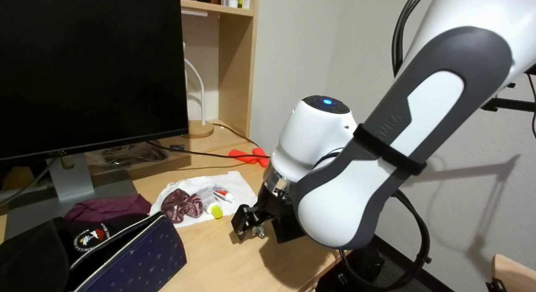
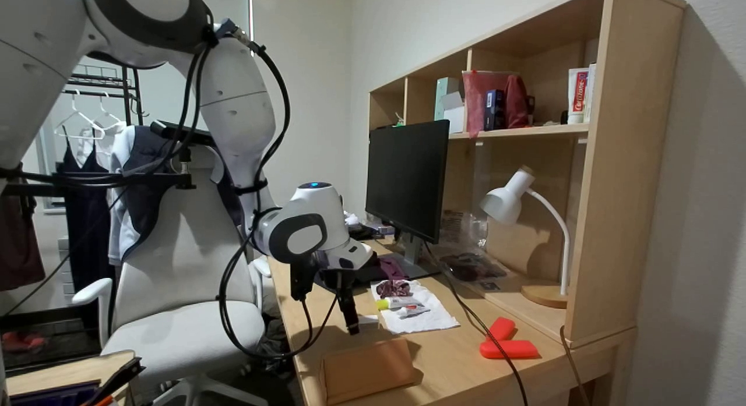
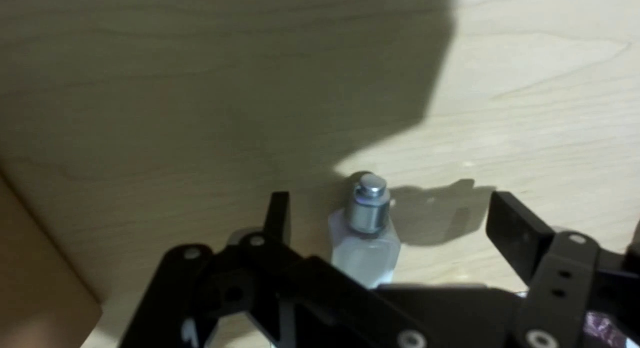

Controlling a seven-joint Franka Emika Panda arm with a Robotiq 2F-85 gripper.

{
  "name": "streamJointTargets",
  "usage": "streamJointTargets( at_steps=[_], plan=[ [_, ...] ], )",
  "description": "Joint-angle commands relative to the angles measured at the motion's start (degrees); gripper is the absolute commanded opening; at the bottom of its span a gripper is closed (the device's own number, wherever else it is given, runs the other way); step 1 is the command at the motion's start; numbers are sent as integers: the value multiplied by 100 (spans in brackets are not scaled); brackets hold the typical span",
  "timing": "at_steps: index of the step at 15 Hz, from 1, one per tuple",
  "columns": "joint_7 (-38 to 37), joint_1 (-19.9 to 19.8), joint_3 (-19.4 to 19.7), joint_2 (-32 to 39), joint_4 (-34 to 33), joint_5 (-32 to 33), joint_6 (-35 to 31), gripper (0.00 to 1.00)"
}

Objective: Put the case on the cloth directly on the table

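"Gripper [image 3: 387, 219] is hanging low over the table [image 3: 540, 113]. Is it grasping anything?"

"No. Its fingers are standing apart, and in the wrist view a bottle [image 3: 367, 238] is showing between them, a gap on either side."

"And the case [image 2: 368, 372]?"

"Reading an exterior view rightward: past gripper and bottle, the case is lying directly on the table, near the edge; then the cloth [image 2: 434, 322] is lying apart from it, bearing a scrunchie [image 2: 393, 288] and two tubes [image 2: 402, 303]."

"Which step are we seeing?"

"I'm guessing the placing is standing finished, if the sentence is asking for bare table. If it is wanting the case on the cloth, the pick is not yet happening."

"What is the next move calling for?"

"Either way, I'm thinking, a closing of the fingers around the bottle, staying low over the table."
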State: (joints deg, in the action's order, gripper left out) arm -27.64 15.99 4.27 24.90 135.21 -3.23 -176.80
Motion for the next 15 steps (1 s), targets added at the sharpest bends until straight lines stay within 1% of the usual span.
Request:
streamJointTargets(
  at_steps=[1,2,3,4,5,9,12,13,14,15],
  plan=[
    [444,-208,-251,130,-102,-244,-137,74],
    [518,-253,-299,138,-129,-260,-111,71],
    [574,-255,-301,150,-147,-248,-114,70],
    [662,-289,-327,157,-163,-226,-133,64],
    [705,-279,-306,175,-156,-205,-167,56],
    [902,-328,-275,178,-148,-178,-173,30],
    [969,-408,-312,180,-131,-212,-178,12],
    [981,-439,-329,174,-125,-225,-178,8],
    [969,-459,-340,165,-124,-239,-168,9],
    [970,-471,-346,152,-147,-240,-134,13]
  ],
)
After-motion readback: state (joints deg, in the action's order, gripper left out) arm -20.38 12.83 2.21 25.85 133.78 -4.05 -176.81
